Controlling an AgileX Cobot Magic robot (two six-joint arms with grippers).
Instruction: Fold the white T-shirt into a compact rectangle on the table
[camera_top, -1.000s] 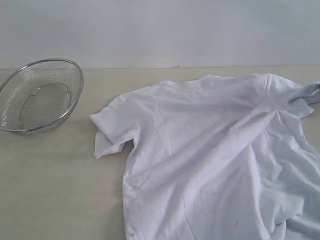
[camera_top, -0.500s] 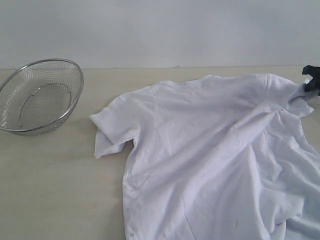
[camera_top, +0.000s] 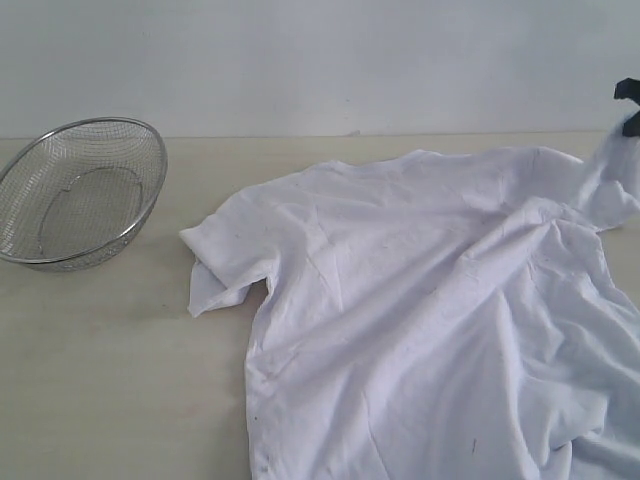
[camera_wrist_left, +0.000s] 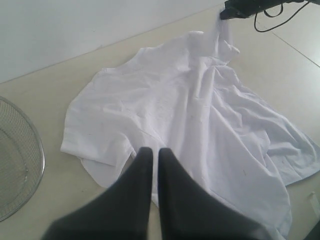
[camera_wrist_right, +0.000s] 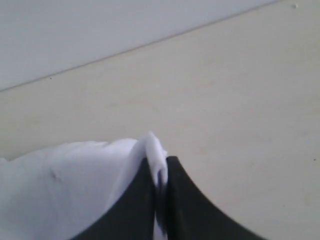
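The white T-shirt lies crumpled and spread over the right half of the table, plain side up, with no lettering showing. Its far right sleeve is pulled up off the table, pinched in my right gripper, which is shut on that cloth at the frame's right edge. The left wrist view also shows the T-shirt and the right gripper lifting the sleeve. My left gripper hangs above the shirt's near edge, shut, with nothing between its fingers.
A silver wire-mesh bowl stands at the table's far left, also seen as a bowl rim in the left wrist view. A pale wall rises behind the table's back edge.
My right gripper came in at the right edge, closed on the shirt's right sleeve and lifted it. The left gripper and the rest of the shirt stayed put.
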